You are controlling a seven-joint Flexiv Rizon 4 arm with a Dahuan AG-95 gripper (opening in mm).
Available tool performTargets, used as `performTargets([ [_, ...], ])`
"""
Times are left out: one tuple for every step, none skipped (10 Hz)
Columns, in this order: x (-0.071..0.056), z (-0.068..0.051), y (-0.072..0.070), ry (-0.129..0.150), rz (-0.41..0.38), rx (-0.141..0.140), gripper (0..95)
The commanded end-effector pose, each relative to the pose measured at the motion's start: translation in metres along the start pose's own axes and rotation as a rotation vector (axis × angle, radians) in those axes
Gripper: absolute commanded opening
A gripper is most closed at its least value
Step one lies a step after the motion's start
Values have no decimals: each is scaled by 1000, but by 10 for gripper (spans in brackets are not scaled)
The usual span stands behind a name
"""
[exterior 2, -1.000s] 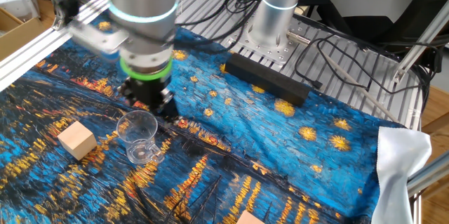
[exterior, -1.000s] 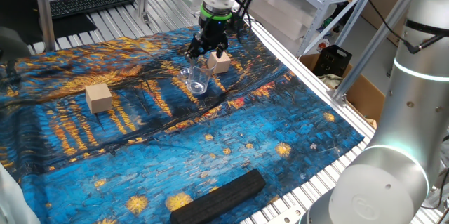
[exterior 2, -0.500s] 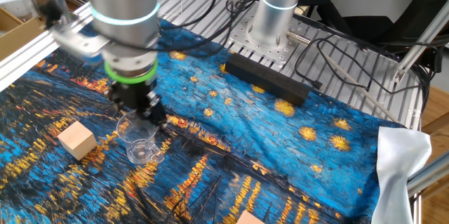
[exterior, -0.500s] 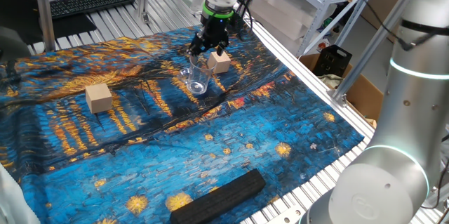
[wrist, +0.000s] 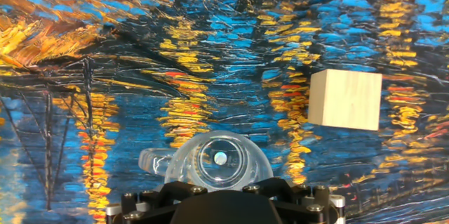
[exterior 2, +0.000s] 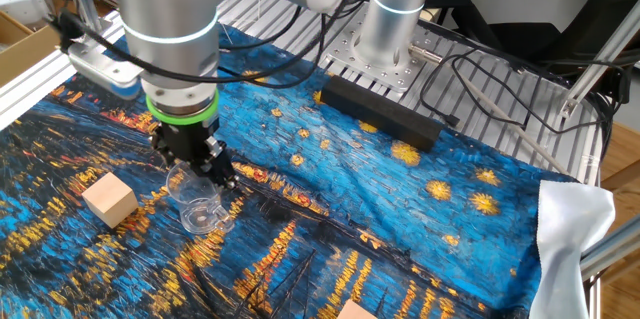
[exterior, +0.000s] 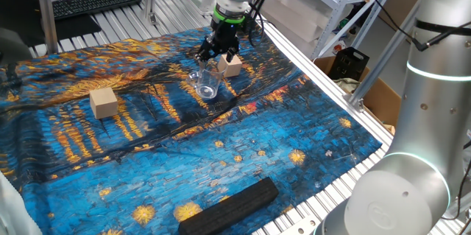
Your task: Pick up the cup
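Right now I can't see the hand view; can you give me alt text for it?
Looking straight down, the clear cup stands upright on the blue-and-gold painted cloth, its rim partly cut off by the hand's black body at the bottom edge. A tan wooden cube sits apart, up and to the right. The fingertips are not visible.

Cup [wrist: 219,162] rim partly behind fingers [exterior 2: 218,167]

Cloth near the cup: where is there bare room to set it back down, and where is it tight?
Bare cloth lies between the cup and the left wooden cube, and between the cup and the black block. Tight spot: the other cube sits right behind the cup, under the gripper.
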State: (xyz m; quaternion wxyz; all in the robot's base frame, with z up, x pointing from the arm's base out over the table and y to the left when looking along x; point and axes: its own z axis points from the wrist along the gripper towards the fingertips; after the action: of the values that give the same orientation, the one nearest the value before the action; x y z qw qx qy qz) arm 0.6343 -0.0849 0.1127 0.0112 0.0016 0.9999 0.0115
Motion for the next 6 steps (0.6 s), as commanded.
performTargets([
  [0,-3,0,1,7,-20,950],
  [0,-5,1,2,7,-13,950],
  [0,-4,1,5,11,-16,950],
  [0,-4,2,5,12,-17,950],
  [0,-4,3,2,11,-10,950],
  [0,-3,4,1,9,-5,950],
])
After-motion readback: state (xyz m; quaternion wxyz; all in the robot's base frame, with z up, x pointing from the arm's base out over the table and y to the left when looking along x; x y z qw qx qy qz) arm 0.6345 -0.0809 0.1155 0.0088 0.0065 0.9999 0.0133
